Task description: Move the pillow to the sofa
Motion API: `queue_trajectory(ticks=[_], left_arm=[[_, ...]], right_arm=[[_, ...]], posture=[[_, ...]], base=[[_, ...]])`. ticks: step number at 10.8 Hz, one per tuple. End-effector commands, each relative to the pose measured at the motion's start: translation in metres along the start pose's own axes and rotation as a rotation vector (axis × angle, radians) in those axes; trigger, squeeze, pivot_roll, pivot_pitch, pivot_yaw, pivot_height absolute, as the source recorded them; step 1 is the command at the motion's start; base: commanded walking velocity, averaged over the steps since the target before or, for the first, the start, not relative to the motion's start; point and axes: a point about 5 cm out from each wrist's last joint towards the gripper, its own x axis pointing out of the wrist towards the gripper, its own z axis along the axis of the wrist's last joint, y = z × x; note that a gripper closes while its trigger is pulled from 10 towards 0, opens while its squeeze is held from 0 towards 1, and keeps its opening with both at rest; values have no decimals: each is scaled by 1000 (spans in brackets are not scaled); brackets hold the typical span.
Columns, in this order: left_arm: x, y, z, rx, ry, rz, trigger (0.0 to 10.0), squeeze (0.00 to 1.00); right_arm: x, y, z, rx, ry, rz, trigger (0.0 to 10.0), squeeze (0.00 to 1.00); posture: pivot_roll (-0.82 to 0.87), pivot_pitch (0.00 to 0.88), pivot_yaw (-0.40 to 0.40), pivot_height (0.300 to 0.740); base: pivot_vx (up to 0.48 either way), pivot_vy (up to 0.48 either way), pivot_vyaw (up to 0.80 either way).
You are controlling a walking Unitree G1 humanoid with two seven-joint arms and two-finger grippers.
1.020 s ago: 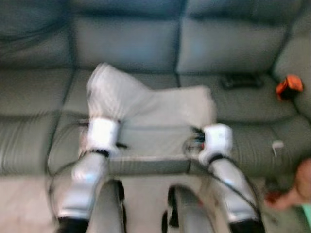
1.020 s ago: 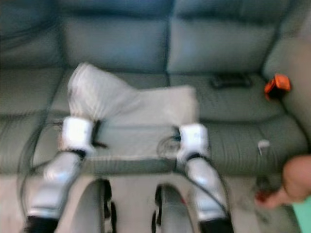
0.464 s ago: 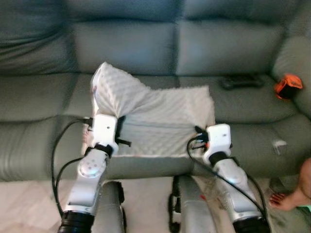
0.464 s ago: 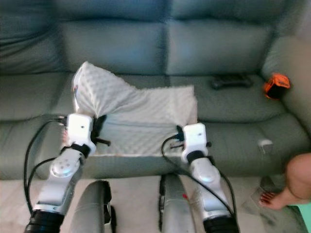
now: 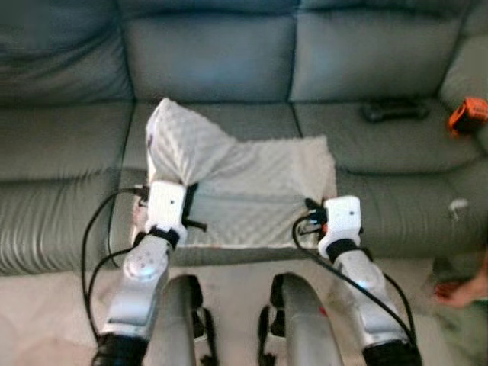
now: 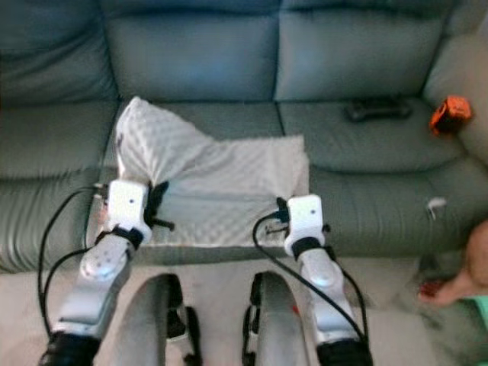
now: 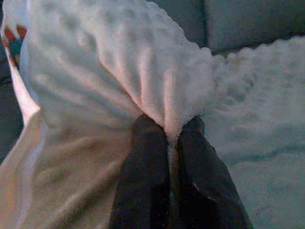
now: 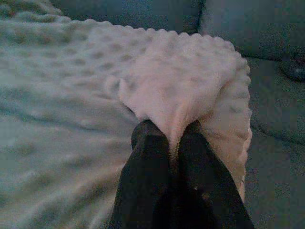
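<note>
A white, dimpled plush-fabric pillow hangs soft and matt in front of a grey-green leather-look sofa with a smooth, faintly sheened surface; the matt black fingers pinch its fleecy cloth.

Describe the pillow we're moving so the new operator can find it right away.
Start at the grey-green sofa across the back of the head views; before its seat, in front of the robot, hangs the pillow. It is white and nubbly, pinched by the left gripper and right gripper. The dark remote and orange object are smaller.
</note>
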Motion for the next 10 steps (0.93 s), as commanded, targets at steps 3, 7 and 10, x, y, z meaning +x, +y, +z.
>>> queue_trajectory(ticks=[3, 7, 10], left_arm=[[-2, 1, 0, 51, 23, 1, 10000, 0], [40, 39, 10, 182, 67, 78, 10000, 0], [75, 55, 31, 219, 58, 121, 10000, 0]], right_arm=[[-3, -11, 11, 49, -12, -53, 10000, 0], [38, -44, 39, 8, -29, -81, 10000, 0], [68, -61, 70, -30, -72, -75, 10000, 0]], posture=[[-31, 280, -19, 632], [-12, 433, 43, 632], [6, 503, 72, 632]], base=[[0, 0, 0], [0, 0, 0], [0, 0, 0]])
